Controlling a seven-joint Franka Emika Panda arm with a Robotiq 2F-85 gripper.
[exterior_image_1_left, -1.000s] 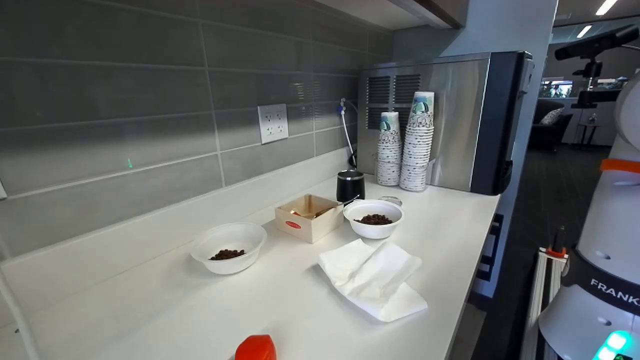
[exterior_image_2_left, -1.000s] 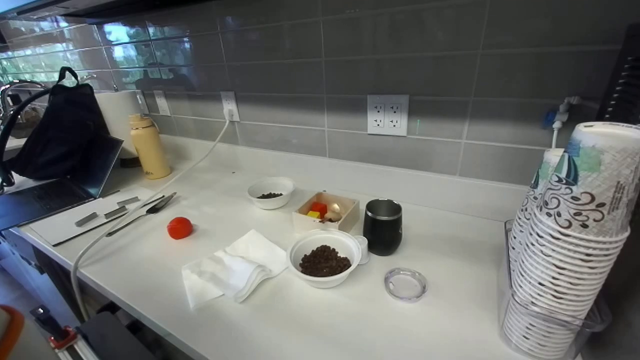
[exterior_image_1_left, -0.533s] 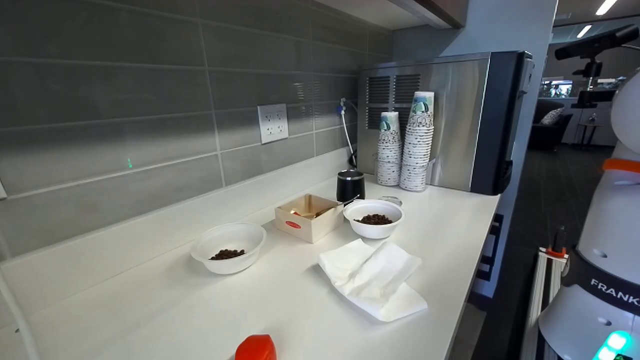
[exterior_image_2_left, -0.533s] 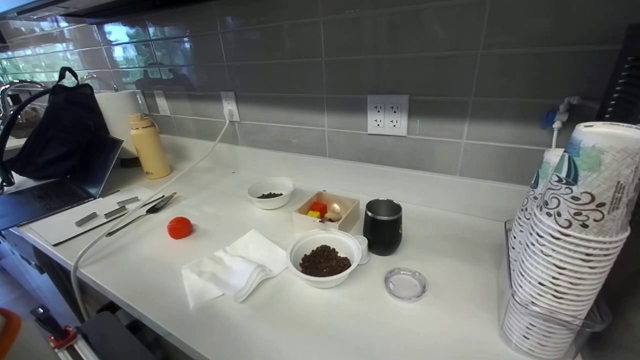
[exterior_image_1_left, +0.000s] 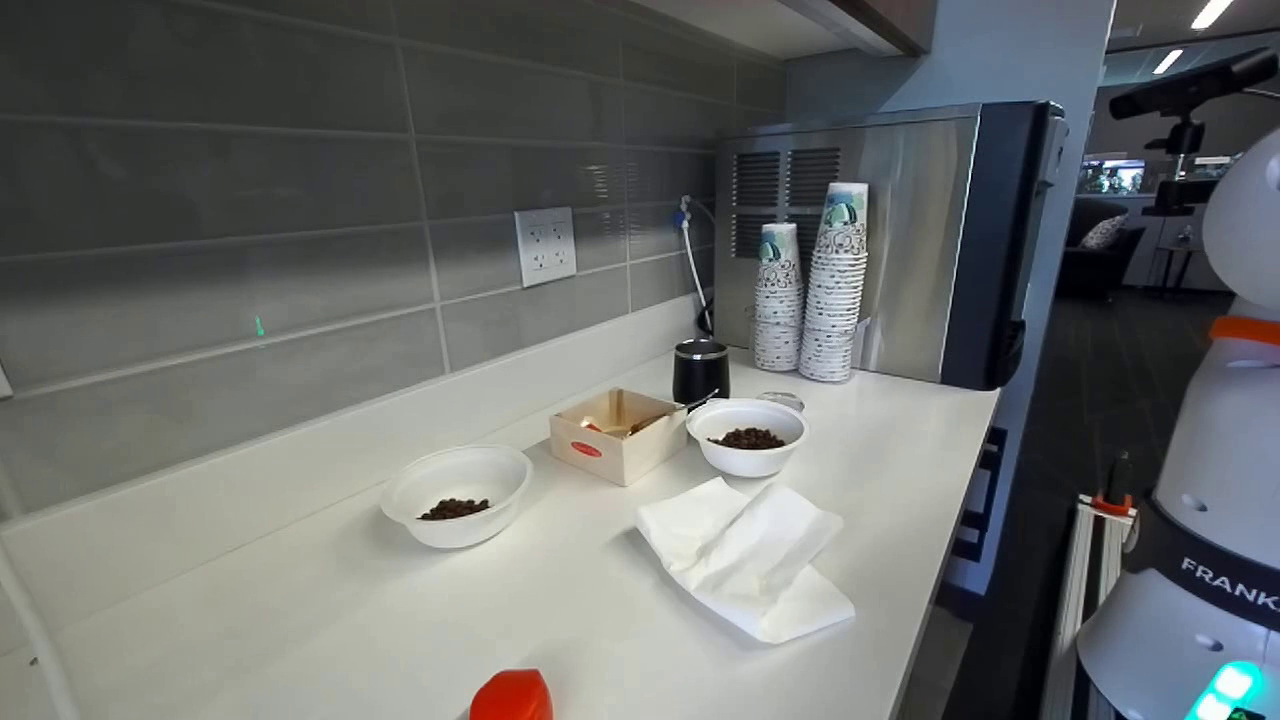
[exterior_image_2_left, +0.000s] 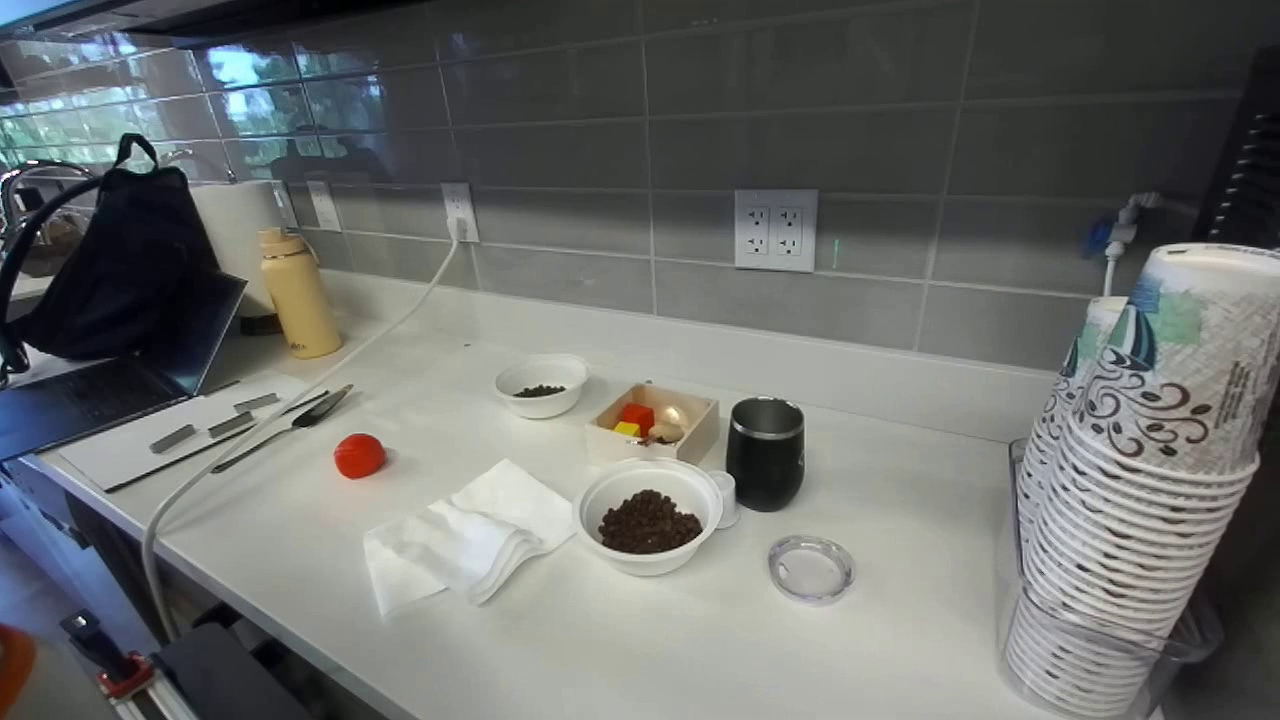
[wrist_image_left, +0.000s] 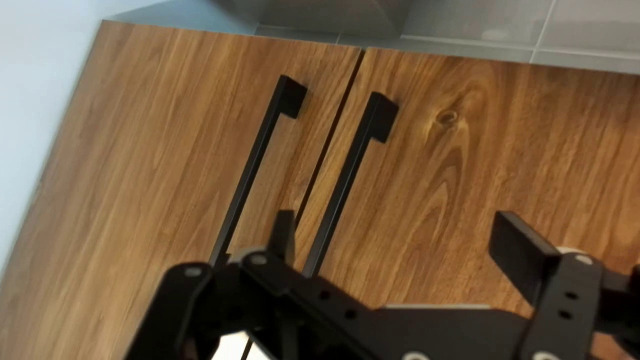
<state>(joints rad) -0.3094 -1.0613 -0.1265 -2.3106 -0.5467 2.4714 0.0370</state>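
Wrist view: gripper was spread wide, empty, a black handle on a closed cupboard door beyond it. Looked like early days, nothing grasped yet. In both exterior views a bowl sat untouched, gripper offscreen.

In an exterior view, the arm's rounded white joint reaches farther in from the right edge than before.
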